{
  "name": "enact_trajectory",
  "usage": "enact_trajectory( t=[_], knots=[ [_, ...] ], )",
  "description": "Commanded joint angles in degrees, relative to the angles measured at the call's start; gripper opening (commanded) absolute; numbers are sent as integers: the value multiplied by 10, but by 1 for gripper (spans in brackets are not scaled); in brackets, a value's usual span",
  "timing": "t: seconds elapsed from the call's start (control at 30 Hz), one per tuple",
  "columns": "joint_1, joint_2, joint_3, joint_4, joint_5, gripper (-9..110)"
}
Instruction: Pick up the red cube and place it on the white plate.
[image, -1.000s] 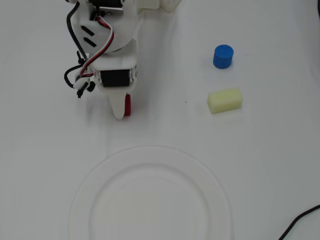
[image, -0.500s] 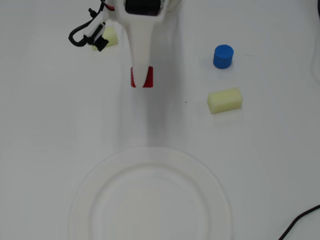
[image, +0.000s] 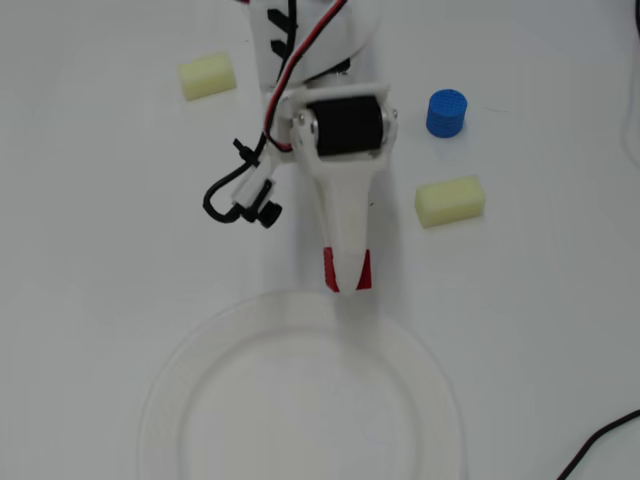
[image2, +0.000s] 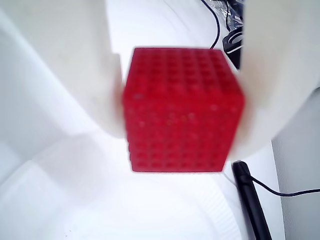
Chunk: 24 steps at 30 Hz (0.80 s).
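The red cube (image: 347, 270) is clamped between my white gripper's (image: 347, 272) fingers, just above the far rim of the white plate (image: 300, 400). In the overhead view only red slivers show on both sides of the fingertip. In the wrist view the red cube (image2: 182, 110) fills the middle, with its ribbed mesh face toward the camera, pressed between the two white fingers (image2: 65, 65). The plate (image2: 100, 200) lies below it. The cube is lifted off the table.
A pale yellow block (image: 207, 76) lies at the upper left and another (image: 450, 201) right of the arm. A blue cylinder (image: 446, 113) stands at the upper right. A black cable (image: 600, 440) crosses the lower right corner; a cable also shows in the wrist view (image2: 250, 195).
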<state>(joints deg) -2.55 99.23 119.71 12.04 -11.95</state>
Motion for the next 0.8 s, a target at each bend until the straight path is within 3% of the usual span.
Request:
enact_trajectory(
  t=[0.0,0.33,0.77],
  knots=[
    [4,-52,-70,-19,7,0],
    [30,-131,-136,-22,30,7],
    [38,-69,-133,125,124,36]
  ],
)
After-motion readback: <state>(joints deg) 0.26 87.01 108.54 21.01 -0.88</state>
